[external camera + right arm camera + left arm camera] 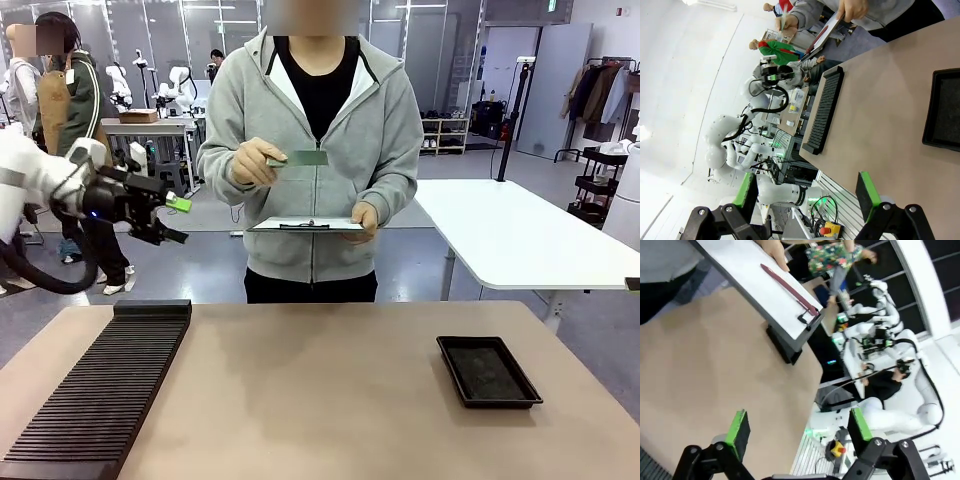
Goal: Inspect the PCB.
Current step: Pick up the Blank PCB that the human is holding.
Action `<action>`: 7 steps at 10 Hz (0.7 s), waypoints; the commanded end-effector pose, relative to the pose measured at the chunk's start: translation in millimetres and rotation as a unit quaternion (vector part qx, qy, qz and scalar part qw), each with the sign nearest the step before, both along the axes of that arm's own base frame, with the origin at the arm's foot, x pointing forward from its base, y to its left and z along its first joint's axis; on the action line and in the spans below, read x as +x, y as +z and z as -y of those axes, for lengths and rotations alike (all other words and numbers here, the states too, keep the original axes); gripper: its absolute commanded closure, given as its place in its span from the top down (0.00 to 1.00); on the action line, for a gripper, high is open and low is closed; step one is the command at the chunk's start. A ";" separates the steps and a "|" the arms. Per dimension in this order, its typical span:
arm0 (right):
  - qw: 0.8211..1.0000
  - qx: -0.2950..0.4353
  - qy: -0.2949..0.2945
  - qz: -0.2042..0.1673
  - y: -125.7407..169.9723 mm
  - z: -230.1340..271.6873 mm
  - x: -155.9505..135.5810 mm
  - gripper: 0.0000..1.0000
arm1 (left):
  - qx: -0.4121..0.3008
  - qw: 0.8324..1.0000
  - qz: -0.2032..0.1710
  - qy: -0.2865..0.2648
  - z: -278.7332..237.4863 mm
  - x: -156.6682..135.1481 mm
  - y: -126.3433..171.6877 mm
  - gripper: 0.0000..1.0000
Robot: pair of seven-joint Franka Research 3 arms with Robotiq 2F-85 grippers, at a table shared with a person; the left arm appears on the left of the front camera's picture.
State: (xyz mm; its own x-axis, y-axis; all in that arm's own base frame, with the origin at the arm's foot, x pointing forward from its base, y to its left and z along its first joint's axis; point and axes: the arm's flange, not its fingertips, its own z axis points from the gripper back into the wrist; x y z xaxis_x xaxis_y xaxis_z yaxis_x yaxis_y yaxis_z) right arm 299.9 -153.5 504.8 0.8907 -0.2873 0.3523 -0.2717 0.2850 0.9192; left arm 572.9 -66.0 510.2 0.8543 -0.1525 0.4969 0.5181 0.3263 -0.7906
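The PCB (300, 158) was held in the air beyond the far edge of the desk (320, 420), in front of the person's chest. It was pinched at one short end by one hand (256, 162). A grey clipboard (306, 225) was carried just below it by the other hand (366, 217).

The left gripper (176, 220) was raised off the far left corner of the desk, with its jaws fully spread and nothing between them. The right gripper (807, 192) was also wide open and empty (the desk was seen under it, well apart).

For a good inspection, it was judged that the board should be held steady by its edges only, with its face turned to the eyes.

A black slotted rack (100, 390) was laid along the left edge of the desk and a black tray (488, 371) near the right edge. Free room for moving was left between them.
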 end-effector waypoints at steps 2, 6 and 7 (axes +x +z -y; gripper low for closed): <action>1.000 0.003 -0.001 0.013 1.3 -0.1 2.2 1.00 | -0.040 0.995 -0.075 0.052 -33.0 -85.7 7.9 1.00; 1.000 0.003 -0.001 0.013 1.3 -0.1 2.2 1.00 | -0.062 0.991 -0.099 0.071 -98.7 -188.6 -22.2 1.00; 1.000 0.003 -0.001 0.013 1.3 -0.1 2.2 1.00 | -0.083 0.988 -0.109 0.065 -111.8 -203.2 -36.4 1.00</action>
